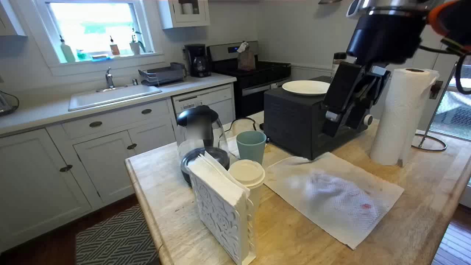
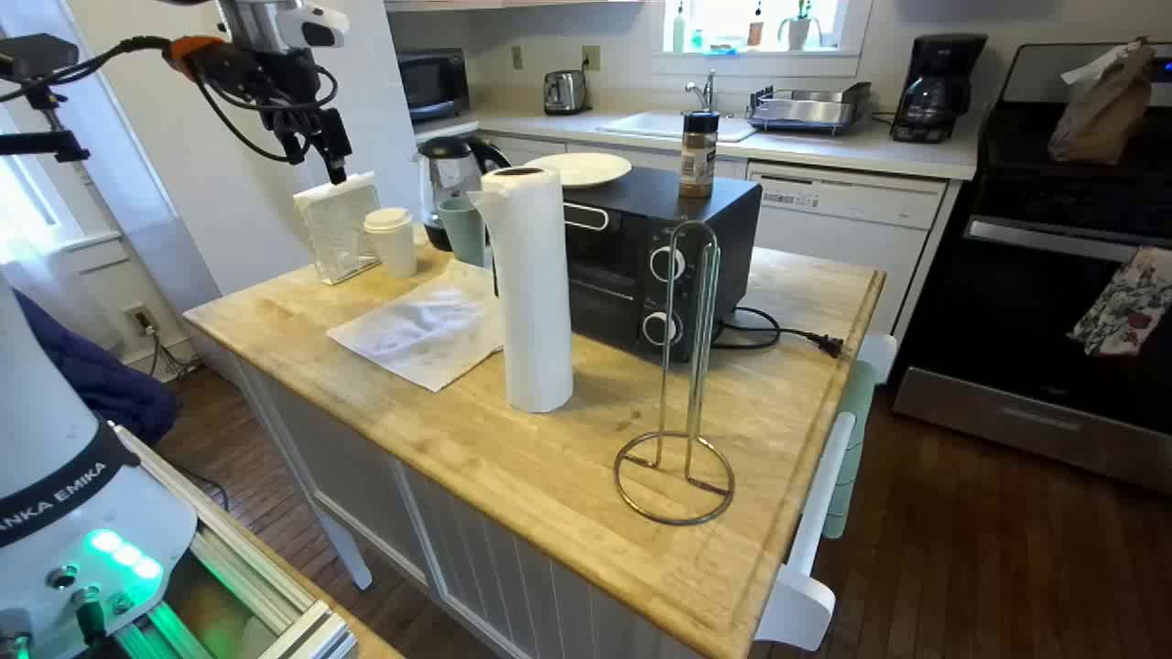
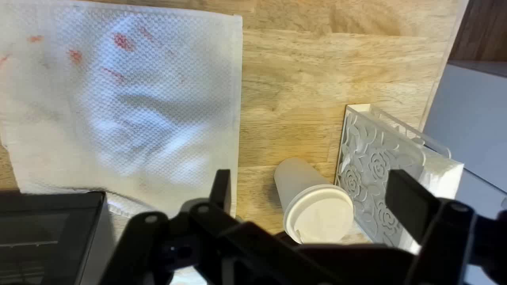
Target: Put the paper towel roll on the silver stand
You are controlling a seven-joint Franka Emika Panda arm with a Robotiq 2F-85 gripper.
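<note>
Napkins point(image 1: 219, 179) in the floral holder point(image 1: 218, 217), lid point(image 3: 323, 217) on the cup point(image 3: 296, 178), jaws wide apart.

"Where do we look from?"

"In an exterior view, we look down across the surface point(image 1: 294, 228) toward the stove point(image 1: 254, 82), the napkin holder point(image 1: 220, 217) nearest us. In an exterior view, the silver stand point(image 2: 698, 366) is nearest and we face the sink point(image 2: 641, 125)."

"And at the wrist?"

"Close above, we look steeply down past the fingers point(image 3: 410, 202)."

"What do we share?"

"Toaster oven point(image 1: 290, 121) and stove in both exterior views; white sheet point(image 3: 178, 118) and lidded cup point(image 3: 317, 206) in all 3."
</note>
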